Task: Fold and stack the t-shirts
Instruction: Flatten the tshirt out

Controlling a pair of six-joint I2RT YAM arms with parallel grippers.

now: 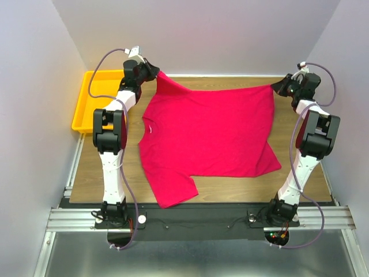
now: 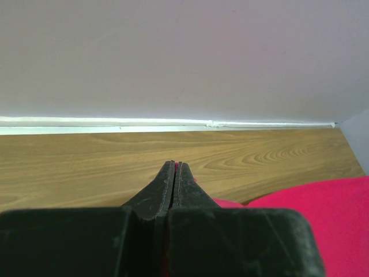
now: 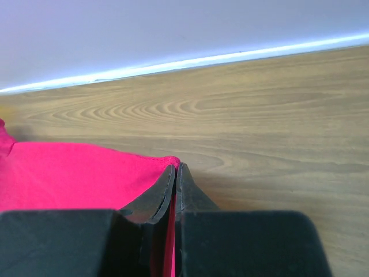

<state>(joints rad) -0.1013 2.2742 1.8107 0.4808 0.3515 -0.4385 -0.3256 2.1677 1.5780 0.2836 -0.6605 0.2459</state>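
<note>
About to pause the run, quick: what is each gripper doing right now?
Left gripper: closed, pinching a far corner of the red t-shirt.
Right gripper: closed, pinching its other far corner.

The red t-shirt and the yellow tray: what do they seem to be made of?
The red short-sleeved t-shirt looks like thin, soft, matte fabric: it drapes and wrinkles. The yellow rectangular tray is probably smooth moulded plastic: even colour, raised rim.
</note>
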